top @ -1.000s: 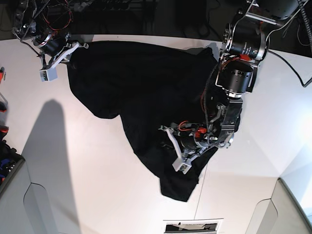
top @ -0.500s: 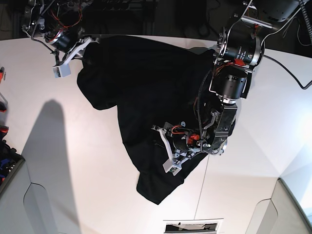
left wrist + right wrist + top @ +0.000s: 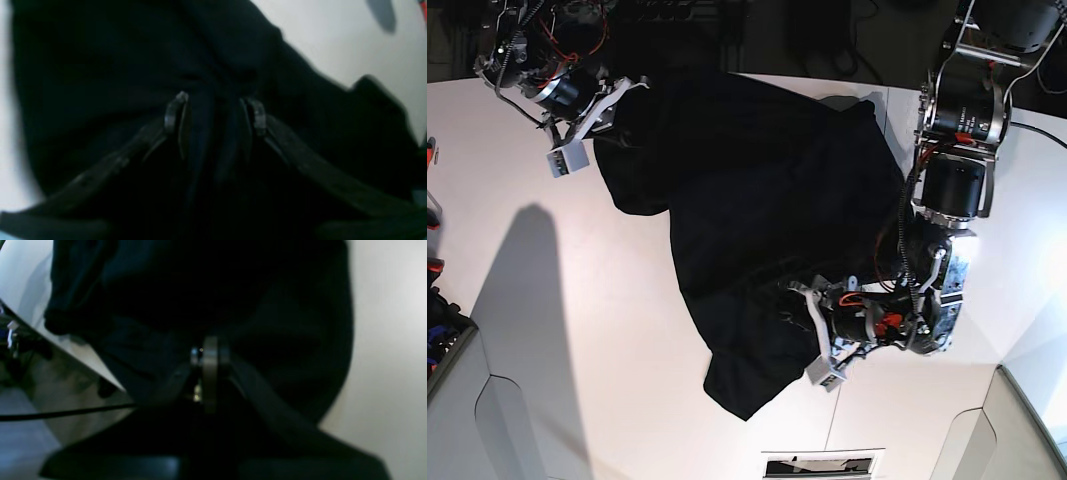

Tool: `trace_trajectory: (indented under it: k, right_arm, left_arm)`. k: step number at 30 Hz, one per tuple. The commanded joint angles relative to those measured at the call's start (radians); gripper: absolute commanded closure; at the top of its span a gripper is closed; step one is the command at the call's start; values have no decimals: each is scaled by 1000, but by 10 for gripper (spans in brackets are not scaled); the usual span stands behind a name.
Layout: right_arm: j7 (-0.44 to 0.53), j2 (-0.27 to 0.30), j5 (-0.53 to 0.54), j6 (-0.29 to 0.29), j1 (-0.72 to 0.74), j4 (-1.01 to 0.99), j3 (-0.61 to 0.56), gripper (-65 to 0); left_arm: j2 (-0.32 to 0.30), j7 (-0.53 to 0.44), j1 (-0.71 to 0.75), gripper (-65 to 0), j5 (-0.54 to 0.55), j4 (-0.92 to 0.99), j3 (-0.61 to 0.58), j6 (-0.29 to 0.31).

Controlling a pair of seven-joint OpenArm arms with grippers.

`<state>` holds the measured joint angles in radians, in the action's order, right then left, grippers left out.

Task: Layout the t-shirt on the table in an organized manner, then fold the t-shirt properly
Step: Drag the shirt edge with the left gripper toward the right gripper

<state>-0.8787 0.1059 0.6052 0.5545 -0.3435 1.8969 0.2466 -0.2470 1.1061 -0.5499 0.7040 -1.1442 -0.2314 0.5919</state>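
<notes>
The t-shirt (image 3: 757, 220) sprawls crumpled across the table (image 3: 577, 330), the left gripper's (image 3: 215, 115) partly spread jaws empty above its near edge and its far corner pinched in the tightly closed right gripper (image 3: 208, 355), both having shifted rightward in the base view since earlier.

the t-shirt (image 3: 757, 190) is soft matt black cloth (creased) on the table (image 3: 577, 350), smooth white.

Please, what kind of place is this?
Probably a robotics lab bench. A white table carries a black t-shirt, held by the right gripper, with cables behind.
</notes>
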Motion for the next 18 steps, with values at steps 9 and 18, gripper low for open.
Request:
trace_trajectory:
  k: [9, 18]
  right_arm:
    - [18, 16, -14, -1, 25, 21, 68, 0]
    - [14, 15, -13, -1, 16, 21, 68, 0]
  left_arm:
    - [-64, -151, 143, -256, -130, 3, 2, 18]
    - [90, -327, 50, -255, -356, 297, 2, 3]
